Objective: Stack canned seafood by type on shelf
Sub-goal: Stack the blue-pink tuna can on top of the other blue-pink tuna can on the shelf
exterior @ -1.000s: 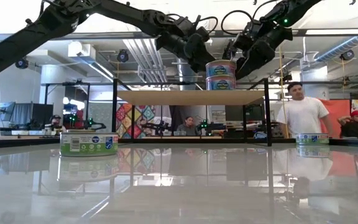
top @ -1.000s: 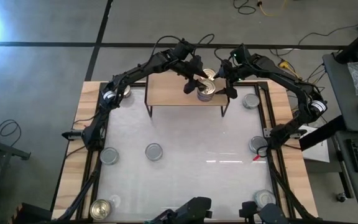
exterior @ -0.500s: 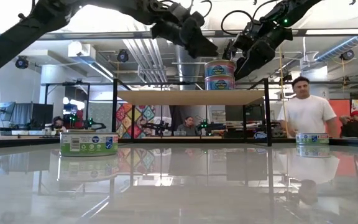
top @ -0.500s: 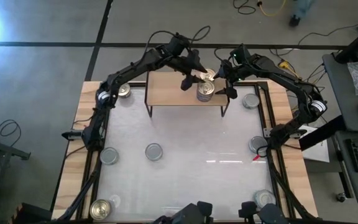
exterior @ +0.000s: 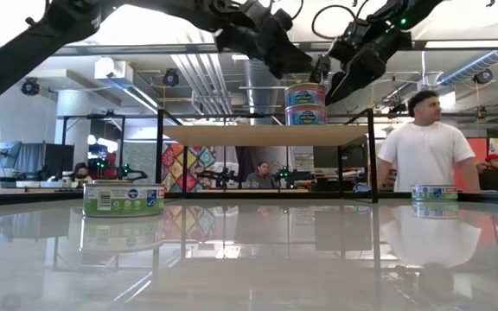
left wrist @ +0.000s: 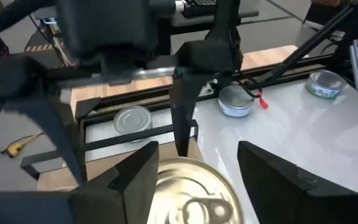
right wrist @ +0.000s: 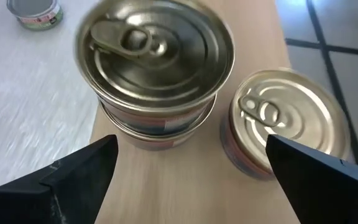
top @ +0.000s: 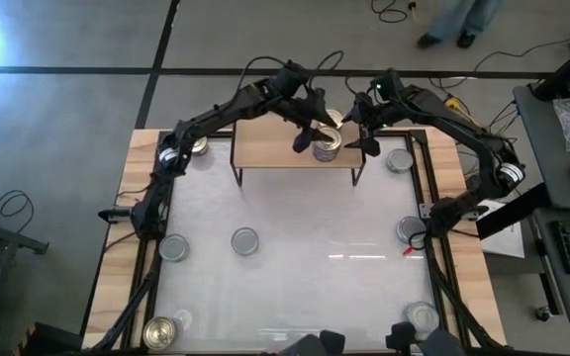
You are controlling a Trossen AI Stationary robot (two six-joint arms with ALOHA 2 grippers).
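The left claw point(top: 309, 133) hangs over the shelf point(top: 265, 150), its fingers point(left wrist: 135, 177) parted and holding nothing. Directly beneath it, between the finger lines, is the gold pull-ring top of the two-tin stack point(exterior: 306, 104). In the low view the claw looks lifted just clear of the upper tin, though the angle makes it hard to be sure no fingertip grazes the rim. Just beyond the stack, on its far side from the left claw, the right claw point(top: 364, 129) hovers with its fingers point(right wrist: 82, 165) spread wide and empty. Both the stack and a single gold-topped tin point(right wrist: 284, 121) sit ahead of it, the single tin just beside the stack on the shelf board.

Well away from both claws, loose tins remain on the tabletop point(top: 295, 267): a tin point(top: 197, 145) at the shelf's left end, two silver-topped tins point(top: 174, 247) and point(top: 244, 240) further toward the front, a gold-topped tin point(top: 161, 330) at the left front corner, and tins point(top: 400, 159), point(top: 411, 229) and point(top: 423, 316) down the right side.

The main risk, as I judge it, is the crowding around the stack. With two claws this near each other, a sideways move by either could clip the upper tin and slide it off, or knock the single tin over the shelf edge. The arms could also foul one another.
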